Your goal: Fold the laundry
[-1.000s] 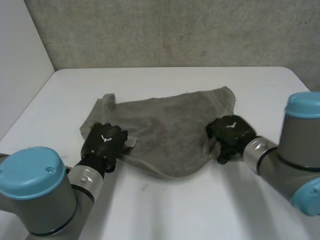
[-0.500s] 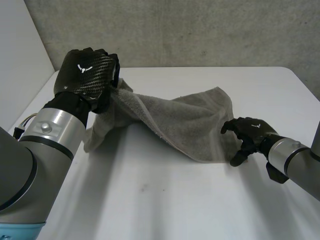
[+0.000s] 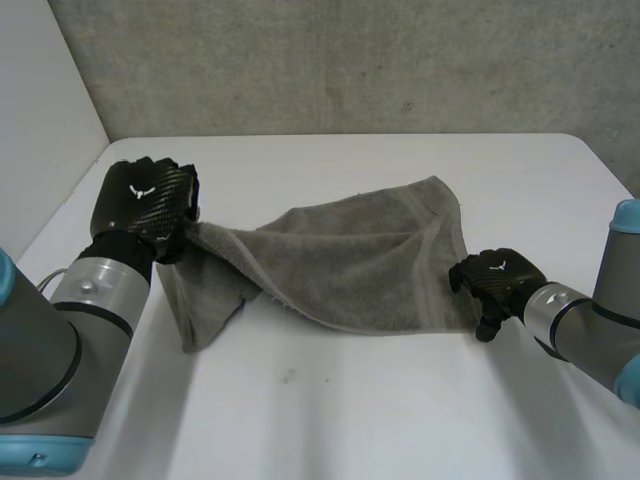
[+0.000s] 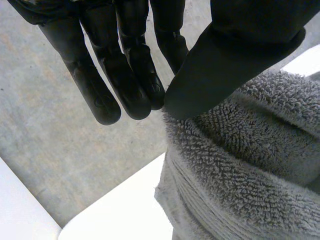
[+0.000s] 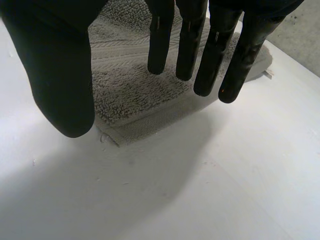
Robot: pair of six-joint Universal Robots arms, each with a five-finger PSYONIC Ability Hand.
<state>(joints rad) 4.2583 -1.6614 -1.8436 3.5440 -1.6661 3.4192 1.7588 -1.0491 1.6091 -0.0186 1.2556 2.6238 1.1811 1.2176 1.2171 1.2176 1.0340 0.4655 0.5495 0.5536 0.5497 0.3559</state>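
A grey terry towel [image 3: 350, 260] lies crumpled across the middle of the white table [image 3: 350, 410]. My left hand [image 3: 145, 205] holds its left edge a little above the table, so the cloth hangs down from the grip. In the left wrist view the thumb [image 4: 230, 55] pinches the towel [image 4: 240, 165] against the fingers. My right hand [image 3: 495, 280] sits low at the towel's right near corner. In the right wrist view its fingers [image 5: 190, 40] are straight and spread from the thumb over the towel's hemmed corner [image 5: 130, 85], holding nothing.
A grey wall [image 3: 350, 60] runs behind the table's far edge, and a white wall [image 3: 40, 130] stands at the left. Bare tabletop stretches in front of the towel and beyond it.
My left hand lifted the towel's left edge high off the table, then came down and to the left with it. My right hand let go of the right side and drew back beside the corner.
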